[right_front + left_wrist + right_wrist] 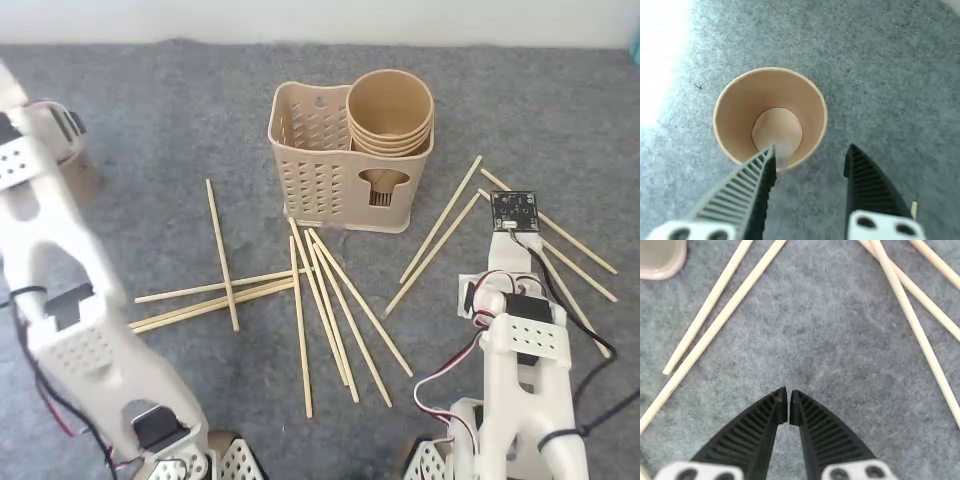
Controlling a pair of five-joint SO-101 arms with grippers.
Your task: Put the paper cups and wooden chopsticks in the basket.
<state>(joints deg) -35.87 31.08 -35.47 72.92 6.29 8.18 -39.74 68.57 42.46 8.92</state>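
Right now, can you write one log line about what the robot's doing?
left gripper: open over loose cup | right gripper: shut over carpet, holding nothing | basket: cup stack inside | chopsticks: on carpet

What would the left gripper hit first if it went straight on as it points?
Probably the paper cup: the open left gripper straddles its near rim, one finger over the mouth, one outside. Depth is unclear.

You have bare carpet [805, 330] under the right gripper [789, 391], chopsticks [710, 300] on either side. Stacked cups [390, 100] fill the basket's [320, 185] right half; its left half stands open. More chopsticks crowd its front.
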